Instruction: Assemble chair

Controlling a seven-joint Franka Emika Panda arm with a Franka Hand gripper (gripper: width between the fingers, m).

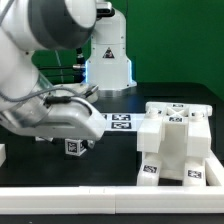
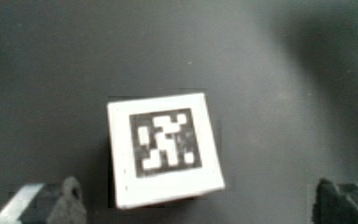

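The chair (image 1: 175,145) stands as a chunky white joined structure with black-and-white tags at the exterior view's right, on the black table. My gripper (image 1: 72,137) hangs low at the exterior view's left, right above a small white tagged block (image 1: 72,147) that rests on the table. In the wrist view the block's (image 2: 163,150) tagged face lies between my spread fingers (image 2: 51,205), nearer to that finger than to the other, touching neither. My gripper (image 2: 199,206) is open and holds nothing.
The marker board (image 1: 118,121) lies flat between the block and the chair. A white pedestal (image 1: 107,58) stands at the back. A white rail (image 1: 110,196) runs along the table's front edge, and a small white piece (image 1: 3,153) shows at the exterior view's far left.
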